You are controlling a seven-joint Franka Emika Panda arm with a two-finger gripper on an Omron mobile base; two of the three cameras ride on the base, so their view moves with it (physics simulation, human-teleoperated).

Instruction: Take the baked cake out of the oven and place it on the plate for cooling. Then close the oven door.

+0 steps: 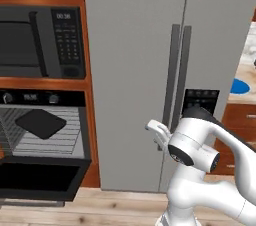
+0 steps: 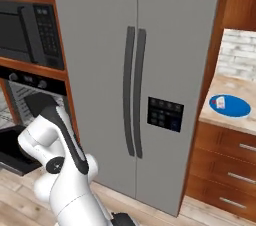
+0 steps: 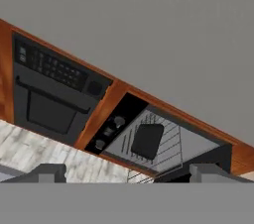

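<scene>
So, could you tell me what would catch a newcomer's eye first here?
Probably the tall grey fridge in the middle. To its left the oven stands with its oven door dropped open and a dark tray on the rack. To the right, the cake already sits on the blue plate.

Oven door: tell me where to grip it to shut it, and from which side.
Grip the silver bar handle on the front edge of the oven door, from in front and below. The door lies open and flat, so lifting that edge should swing it shut.
</scene>
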